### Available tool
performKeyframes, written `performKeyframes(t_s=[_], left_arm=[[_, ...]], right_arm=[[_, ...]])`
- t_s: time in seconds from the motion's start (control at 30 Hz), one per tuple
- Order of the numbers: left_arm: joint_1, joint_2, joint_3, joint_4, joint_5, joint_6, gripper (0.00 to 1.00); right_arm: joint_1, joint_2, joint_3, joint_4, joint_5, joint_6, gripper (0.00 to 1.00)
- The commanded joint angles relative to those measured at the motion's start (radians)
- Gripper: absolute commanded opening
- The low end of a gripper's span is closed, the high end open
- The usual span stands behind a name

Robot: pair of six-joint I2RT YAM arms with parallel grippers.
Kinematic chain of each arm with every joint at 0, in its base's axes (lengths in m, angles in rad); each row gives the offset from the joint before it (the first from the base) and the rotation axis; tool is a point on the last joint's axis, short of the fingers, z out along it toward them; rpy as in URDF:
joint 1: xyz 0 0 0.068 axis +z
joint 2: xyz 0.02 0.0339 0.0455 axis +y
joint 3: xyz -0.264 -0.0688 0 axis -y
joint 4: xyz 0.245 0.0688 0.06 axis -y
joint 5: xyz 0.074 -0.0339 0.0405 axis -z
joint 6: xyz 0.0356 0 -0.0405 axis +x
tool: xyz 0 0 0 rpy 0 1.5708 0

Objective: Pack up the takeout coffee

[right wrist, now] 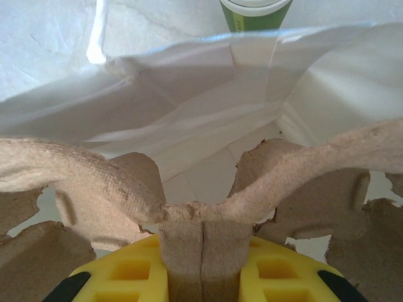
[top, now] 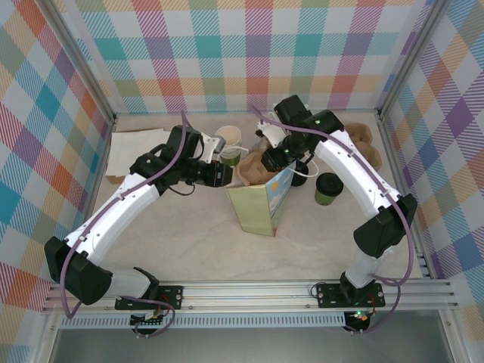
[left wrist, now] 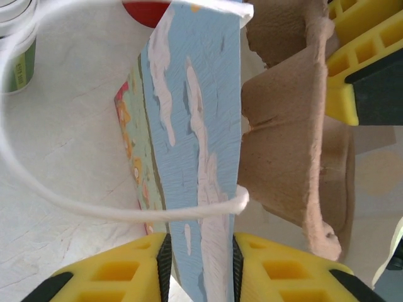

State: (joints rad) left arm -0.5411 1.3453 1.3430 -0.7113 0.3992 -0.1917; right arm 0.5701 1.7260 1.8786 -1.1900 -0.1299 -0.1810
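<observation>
left jaws pinch the wall of the paper bag (left wrist: 195, 126), right jaws clamp the pulp cup carrier (right wrist: 94, 176) at its mouth; a snagged corner could tip the bag.

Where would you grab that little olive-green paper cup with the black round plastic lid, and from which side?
The olive-green paper cup stands upright and round, so probably pinch its paper wall just below the black plastic lid, coming in level from the near side: the printed paper bag stands close on its left, while the table in front is bare.
</observation>
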Motion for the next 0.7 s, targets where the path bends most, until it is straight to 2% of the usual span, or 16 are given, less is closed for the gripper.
performKeyframes(t_s=[0.0, 0.23, 0.67], left_arm=[[-0.008, -0.010, -0.009, -0.011, 0.011, -0.003, 0.24], [-0.010, 0.010, 0.016, 0.012, 0.032, -0.009, 0.08], [-0.029, -0.006, 0.057, 0.028, 0.052, -0.047, 0.05]], right_arm=[[0.015, -0.027, -0.022, -0.017, 0.053, -0.041, 0.15], [0.055, -0.019, -0.040, -0.040, 0.080, -0.071, 0.16], [0.115, 0.051, -0.013, -0.099, 0.136, -0.084, 0.16]])
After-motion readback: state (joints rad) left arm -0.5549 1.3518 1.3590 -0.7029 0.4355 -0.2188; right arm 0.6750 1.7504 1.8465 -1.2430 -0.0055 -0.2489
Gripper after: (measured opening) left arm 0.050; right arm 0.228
